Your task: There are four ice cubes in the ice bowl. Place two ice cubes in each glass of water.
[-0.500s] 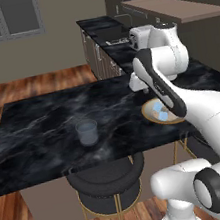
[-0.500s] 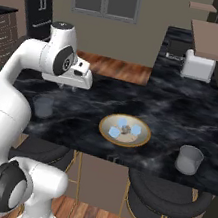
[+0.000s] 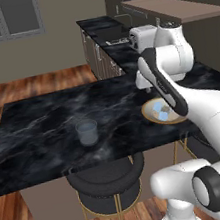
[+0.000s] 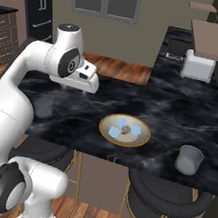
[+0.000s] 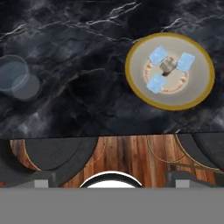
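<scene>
A: What's the biggest thing here?
B: The black marble counter (image 4: 181, 113), with round black stools (image 4: 166, 197) tucked under its near edge. A white toaster (image 4: 198, 66) sits at the far end.

A: And the arm?
B: It reaches up over the counter, and the claw (image 4: 87, 90) hangs above the stone, to the side of the bowl (image 4: 106, 131) and touching nothing. The fingers are wide apart; they are too small from the base cameras but show at the bottom corners of the hand view.

A: Where's the bowl?
B: Near the counter's front edge, gold rim, pale inside. From the hand view it lies to the upper right (image 5: 131, 83).

A: The glasses?
B: One glass (image 3: 87, 132) stands well apart from the bowl on one side; the other glass (image 4: 189, 159) stands near the front edge on the opposite side.

A: The ice?
B: In the bowl. Three pale-blue ice cubes (image 5: 158, 55) are clear, grouped around a small greyish lump (image 5: 167, 66) at the centre. What that lump is, I cannot tell.
</scene>
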Available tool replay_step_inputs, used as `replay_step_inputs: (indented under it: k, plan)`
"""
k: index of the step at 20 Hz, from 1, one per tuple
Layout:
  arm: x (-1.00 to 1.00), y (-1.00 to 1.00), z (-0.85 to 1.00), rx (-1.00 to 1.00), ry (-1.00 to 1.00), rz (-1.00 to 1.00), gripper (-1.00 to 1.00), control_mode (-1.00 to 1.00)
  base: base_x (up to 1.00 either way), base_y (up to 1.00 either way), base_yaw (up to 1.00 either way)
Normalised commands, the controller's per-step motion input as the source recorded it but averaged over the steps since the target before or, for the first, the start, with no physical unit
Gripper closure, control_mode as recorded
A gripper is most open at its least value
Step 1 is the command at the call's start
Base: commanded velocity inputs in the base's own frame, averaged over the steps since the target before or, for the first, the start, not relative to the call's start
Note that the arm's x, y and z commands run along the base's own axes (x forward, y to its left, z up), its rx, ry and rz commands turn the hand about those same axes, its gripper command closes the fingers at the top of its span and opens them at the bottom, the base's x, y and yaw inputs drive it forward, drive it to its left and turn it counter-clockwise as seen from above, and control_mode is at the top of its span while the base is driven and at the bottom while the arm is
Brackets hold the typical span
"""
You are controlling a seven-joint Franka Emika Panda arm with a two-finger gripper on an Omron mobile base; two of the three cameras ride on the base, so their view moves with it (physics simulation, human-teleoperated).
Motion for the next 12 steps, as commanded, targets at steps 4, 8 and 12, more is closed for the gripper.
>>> replay_step_inputs:
  k: [4, 8, 12]
  plan:
    - [-0.11, -0.47, -0.12, 0.00, 0.08, -0.18, -1.00, -1.00, 0.00, 0.00, 0.00]
    - [-0.12, -0.48, -0.18, 0.00, 0.06, -0.19, -1.00, -1.00, 0.00, 0.00, 0.00]
    - [-0.01, -0.41, -0.23, 0.00, 0.07, -0.23, -1.00, -1.00, 0.00, 0.00, 0.00]
